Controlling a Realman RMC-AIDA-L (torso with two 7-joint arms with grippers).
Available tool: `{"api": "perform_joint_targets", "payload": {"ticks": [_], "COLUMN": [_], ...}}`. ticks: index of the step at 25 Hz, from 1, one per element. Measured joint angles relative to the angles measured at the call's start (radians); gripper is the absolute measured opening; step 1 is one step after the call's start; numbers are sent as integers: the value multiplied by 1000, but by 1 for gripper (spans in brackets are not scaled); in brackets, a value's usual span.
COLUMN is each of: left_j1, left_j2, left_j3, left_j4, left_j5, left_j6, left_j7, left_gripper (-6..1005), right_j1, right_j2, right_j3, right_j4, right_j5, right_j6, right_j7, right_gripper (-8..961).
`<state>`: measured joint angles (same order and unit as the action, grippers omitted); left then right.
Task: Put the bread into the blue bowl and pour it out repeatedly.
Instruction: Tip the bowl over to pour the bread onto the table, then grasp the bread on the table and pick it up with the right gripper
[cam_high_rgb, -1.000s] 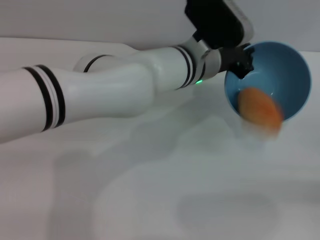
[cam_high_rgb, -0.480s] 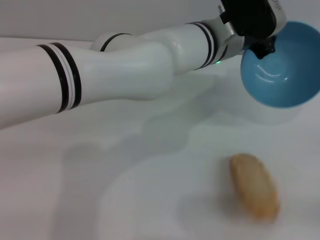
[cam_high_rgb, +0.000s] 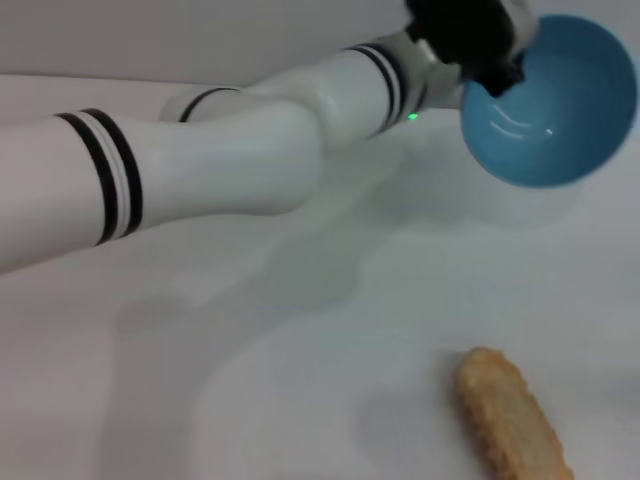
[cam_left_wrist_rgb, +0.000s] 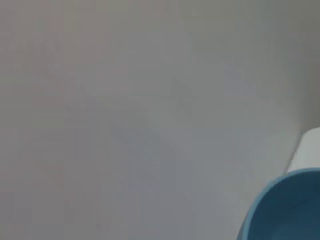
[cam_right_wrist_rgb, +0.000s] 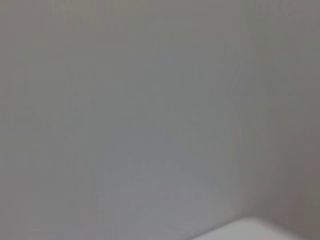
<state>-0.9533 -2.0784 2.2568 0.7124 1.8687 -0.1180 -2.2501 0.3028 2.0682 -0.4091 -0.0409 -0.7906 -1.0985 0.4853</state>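
- Bread (cam_high_rgb: 512, 420) lay nearest the camera in the head view, on the white counter (cam_high_rgb: 300, 400), low and to the right. Its pale tan, scalloped-edged side faced up, and its long axis ran diagonally away from the robot, with its near end cut off by the frame edge.
- Nothing touched the loaf; it sat well apart from the bowl and from the arm.
- Farther back, the left arm (cam_high_rgb: 200, 170), white with paired black bands, reached across the counter from the left toward the far right corner.
- At its end, the left claw (cam_high_rgb: 490, 72) was pinching the left rim of the blue bowl (cam_high_rgb: 555, 105), dark fingers clamped over the edge.
- The blue bowl was held up off the counter at the far right, tipped so that its open mouth faced the camera, its smooth inside showing with nothing in it. A soft shadow lay on the counter beneath it.
- The left wrist view caught only a curved piece of the bowl's rim (cam_left_wrist_rgb: 285, 207) against a plain grey surface.
- The right claw did not appear in any view; the right wrist view showed only a plain grey surface.
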Motion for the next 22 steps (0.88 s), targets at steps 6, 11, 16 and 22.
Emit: {"api": "perform_joint_targets", "payload": {"ticks": [6, 11, 16, 22], "left_j1": [56, 108, 151, 168], "left_j2": [6, 6, 9, 8], "left_j3": [-61, -118, -142, -143], "left_j4": [-33, -37, -40, -47], "left_j5": [-35, -36, -36, -36], "left_j6": [30, 42, 53, 55], "left_j7": [-91, -106, -168, -177], "left_gripper": [-1, -1, -1, 0], "right_j1": [78, 103, 97, 120], "right_j2": [-10, -19, -17, -27], "right_j3": [-168, -291, -288, -285], "right_j4": [-50, -282, -353, -409], "right_j5": [-399, -999, -1129, -1333], "right_j6": [122, -8, -177, -258], "right_j7": [419, 1117, 1263, 1454], "right_gripper": [537, 541, 569, 688]}}
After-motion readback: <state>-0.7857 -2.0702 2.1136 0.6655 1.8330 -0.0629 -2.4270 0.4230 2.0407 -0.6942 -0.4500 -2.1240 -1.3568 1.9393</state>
